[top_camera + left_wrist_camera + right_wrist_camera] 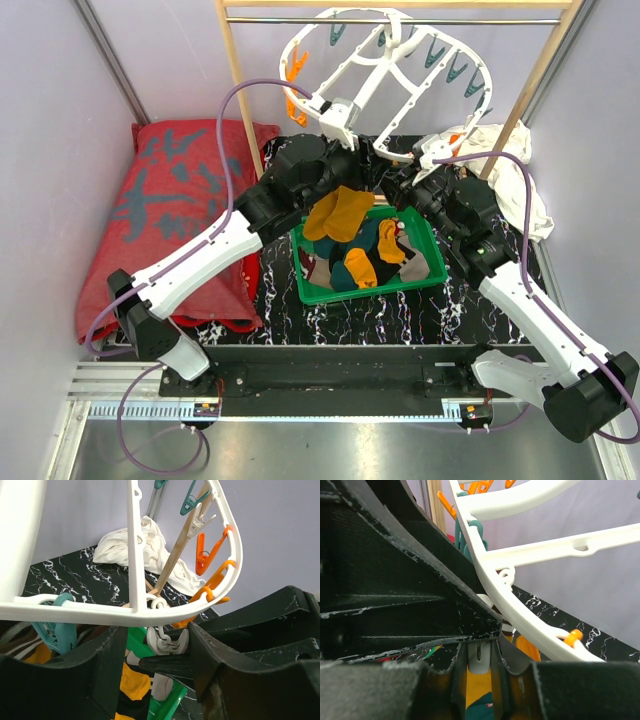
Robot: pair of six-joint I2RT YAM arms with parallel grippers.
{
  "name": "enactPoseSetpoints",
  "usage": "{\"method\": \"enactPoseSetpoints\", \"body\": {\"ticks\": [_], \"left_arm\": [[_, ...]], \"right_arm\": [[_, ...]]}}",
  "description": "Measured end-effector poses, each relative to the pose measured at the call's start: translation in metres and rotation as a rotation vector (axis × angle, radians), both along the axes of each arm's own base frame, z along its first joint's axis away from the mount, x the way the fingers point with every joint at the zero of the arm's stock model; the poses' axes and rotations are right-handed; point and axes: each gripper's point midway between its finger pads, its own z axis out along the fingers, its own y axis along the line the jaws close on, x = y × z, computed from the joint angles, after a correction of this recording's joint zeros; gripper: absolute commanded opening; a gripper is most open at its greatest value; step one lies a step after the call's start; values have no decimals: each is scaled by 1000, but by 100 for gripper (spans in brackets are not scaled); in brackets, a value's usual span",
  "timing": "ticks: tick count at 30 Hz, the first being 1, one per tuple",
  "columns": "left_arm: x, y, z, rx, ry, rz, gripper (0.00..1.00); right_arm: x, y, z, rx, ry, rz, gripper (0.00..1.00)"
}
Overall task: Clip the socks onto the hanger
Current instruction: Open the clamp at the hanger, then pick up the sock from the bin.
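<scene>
The white hanger hangs from the rack's rod, carrying orange and teal pegs. My left gripper is at its near-left rim. It stands open around a white peg that touches the right finger, with a gap on the left. My right gripper is at the near-right rim, shut on the same white peg. The other socks lie in a green basket. A mustard-orange sock hangs from the hanger above the basket's far-left corner, with dark teal ones below it. Its striped cuff shows below the left jaws.
A light wooden rack with a metal rod frames the hanger. A red cloth lies on the left. A white cloth is heaped at the right, behind the right arm. Grey walls close in on both sides.
</scene>
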Motion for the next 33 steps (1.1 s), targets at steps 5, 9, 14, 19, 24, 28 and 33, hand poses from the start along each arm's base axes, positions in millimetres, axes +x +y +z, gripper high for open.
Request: {"method": "enactPoseSetpoints", "body": {"ticks": [5,9,14,19,24,28,33], "left_arm": [[-2,-5,1,-15,5,-9,33],[-2,-7,2,-19,3,-8,22],[-1,-7,1,-12,-2,-4,18],[2,-5,-1,1,-11,11,12],[6,-3,-3,16,-21,29,10],[8,-1,-3,25,-29,43,7],[10,1,-3,36,-39,54,5]], "right_arm": [[1,-1,0,0,0,-4,14],[2,-2,-1,0,3,-9,29],[-1,-3,-4,13,20,-11,54],[-14,-14,-6,41,44,-33,65],[-33,-34,-20,73,108,-91,73],[-48,-52,-44,92,196,-154,74],[-58,-70,-90,129,353,-248,74]]}}
